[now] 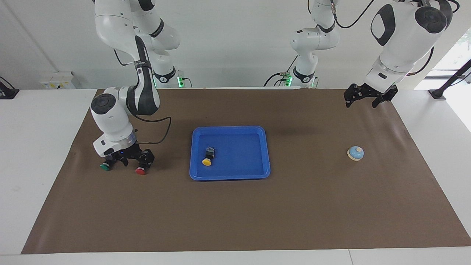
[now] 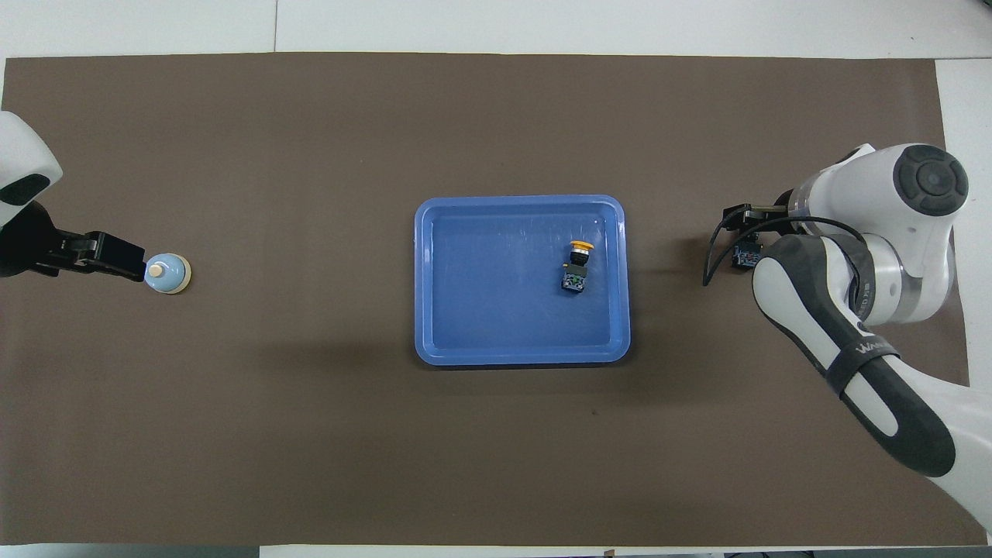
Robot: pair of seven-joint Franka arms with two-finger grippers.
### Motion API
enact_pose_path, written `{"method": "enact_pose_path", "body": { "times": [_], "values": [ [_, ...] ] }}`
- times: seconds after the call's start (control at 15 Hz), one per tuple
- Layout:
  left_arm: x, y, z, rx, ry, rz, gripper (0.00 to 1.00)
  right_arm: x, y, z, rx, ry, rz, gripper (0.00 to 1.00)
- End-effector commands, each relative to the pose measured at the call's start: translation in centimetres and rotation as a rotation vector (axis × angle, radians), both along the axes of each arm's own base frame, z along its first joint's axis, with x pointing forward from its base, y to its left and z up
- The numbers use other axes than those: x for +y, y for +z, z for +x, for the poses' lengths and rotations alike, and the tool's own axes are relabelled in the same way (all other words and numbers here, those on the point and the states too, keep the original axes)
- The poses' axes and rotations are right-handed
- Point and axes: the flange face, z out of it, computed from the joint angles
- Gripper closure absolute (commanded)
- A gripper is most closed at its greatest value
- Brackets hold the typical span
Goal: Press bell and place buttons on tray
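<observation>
The blue tray (image 1: 243, 154) lies mid-table, also in the overhead view (image 2: 496, 287). The yellow button (image 1: 208, 157) lies on its side in it (image 2: 577, 263). The green button (image 1: 105, 166) and the red button (image 1: 140, 170) lie on the mat toward the right arm's end. My right gripper (image 1: 133, 162) is open and low over them, its fingers down at the red button's body (image 2: 748, 256). The arm hides the green button from above. The bell (image 1: 355, 153) stands at the left arm's end (image 2: 167, 273). My left gripper (image 1: 362, 102) is open and waits raised over the mat, clear of the bell.
A brown mat (image 1: 235, 213) covers the table, with white table edges around it. The right arm's forearm (image 2: 852, 341) reaches over the mat at its own end.
</observation>
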Motion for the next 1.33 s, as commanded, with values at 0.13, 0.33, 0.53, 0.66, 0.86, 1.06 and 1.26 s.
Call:
{"method": "enact_pose_path", "body": {
  "times": [0.13,0.33,0.53,0.66,0.86,1.06,1.26],
  "values": [
    [0.0,0.3,-0.3,0.005,0.01,0.003,0.0,-0.5,-2.4,-3.4,-0.004,0.034,-0.005,0.0],
    [0.0,0.3,-0.3,0.005,0.01,0.003,0.0,-0.6,-2.6,-3.6,0.003,0.057,-0.007,0.53],
    [0.0,0.3,-0.3,0.005,0.01,0.003,0.0,-0.7,-2.5,-3.6,0.009,0.057,-0.007,1.0],
    [0.0,0.3,-0.3,0.005,0.01,0.003,0.0,-0.5,-2.2,-3.5,0.014,0.059,-0.008,1.0],
    [0.0,0.3,-0.3,0.005,0.01,0.003,0.0,1.3,1.0,-1.6,0.039,0.075,-0.005,1.0],
    [0.0,0.3,-0.3,0.005,0.01,0.003,0.0,7.5,6.0,1.1,0.068,0.074,0.001,1.0],
    [0.0,0.3,-0.3,0.005,0.01,0.003,0.0,16.9,9.3,1.8,0.084,0.035,0.004,1.0]
  ]
}}
